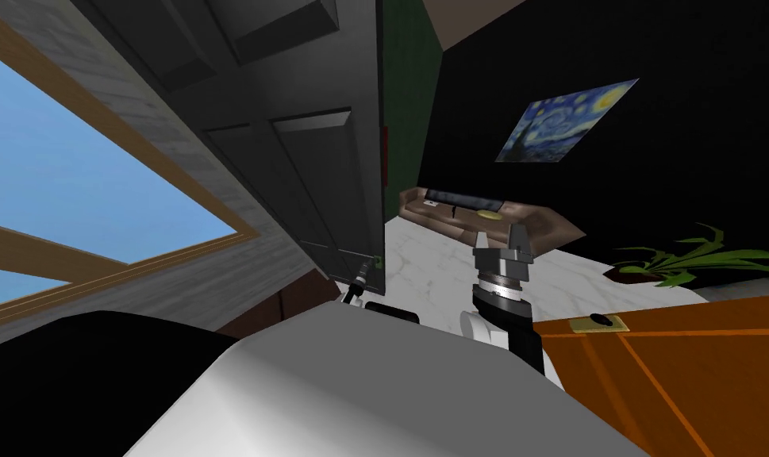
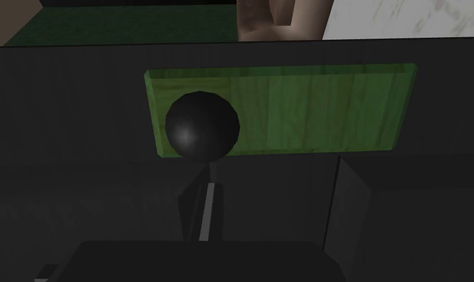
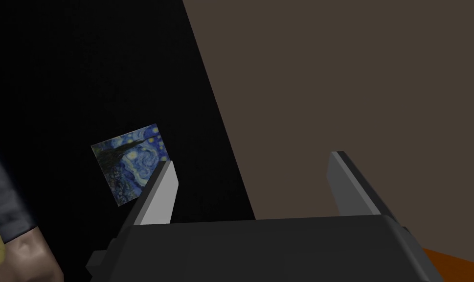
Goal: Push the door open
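A dark grey panelled door (image 1: 295, 159) stands ajar at my left, its free edge facing the room beyond. Near that edge it carries a green plate (image 1: 378, 260) with a black round knob (image 2: 202, 126) on it. My left gripper (image 1: 361, 279) is at the door just below the knob. In the left wrist view its fingers lie together as one thin strip, so the left gripper (image 2: 212, 169) is shut with its tip against the door face (image 2: 84, 107) under the green plate (image 2: 319, 112). My right gripper (image 1: 517, 238) is raised in front of me, open and holding nothing (image 3: 250, 161).
A large window (image 1: 73, 182) fills the wall at my left. An orange door (image 1: 676, 373) with a brass handle is close at my right. Beyond the doorway lie a pale marble floor (image 1: 438, 262), a brown sofa (image 1: 486, 214), a plant (image 1: 692, 262) and a painting (image 1: 565, 123).
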Robot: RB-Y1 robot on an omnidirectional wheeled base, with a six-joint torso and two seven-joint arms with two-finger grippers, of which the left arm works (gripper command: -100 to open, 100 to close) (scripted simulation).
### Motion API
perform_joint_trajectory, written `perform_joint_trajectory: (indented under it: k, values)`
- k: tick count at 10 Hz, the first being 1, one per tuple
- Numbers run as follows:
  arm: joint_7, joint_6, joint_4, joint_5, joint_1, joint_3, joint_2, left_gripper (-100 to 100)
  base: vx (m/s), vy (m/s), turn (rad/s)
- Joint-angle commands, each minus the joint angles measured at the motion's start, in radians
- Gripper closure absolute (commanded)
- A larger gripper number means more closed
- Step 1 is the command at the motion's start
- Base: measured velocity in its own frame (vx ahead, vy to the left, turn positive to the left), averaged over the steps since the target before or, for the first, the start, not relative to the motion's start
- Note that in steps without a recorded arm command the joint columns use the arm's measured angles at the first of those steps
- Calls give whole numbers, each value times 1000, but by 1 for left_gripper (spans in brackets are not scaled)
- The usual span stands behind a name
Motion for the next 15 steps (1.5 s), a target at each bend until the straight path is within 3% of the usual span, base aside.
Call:
perform_joint_trajectory:
  k: [1,6,7,11,15]
  values:
    - [2,0,-2,1,4,-2,-2,-100,-188,-63,32]
    - [8,7,-27,13,25,-3,-31,-100,-230,-55,56]
    - [6,6,-23,12,22,-2,-28,-100,-105,-27,13]
    - [1,-9,-8,14,17,7,-22,-100,161,-12,-22]
    - [-4,-27,11,17,9,18,-30,-100,220,-29,-27]
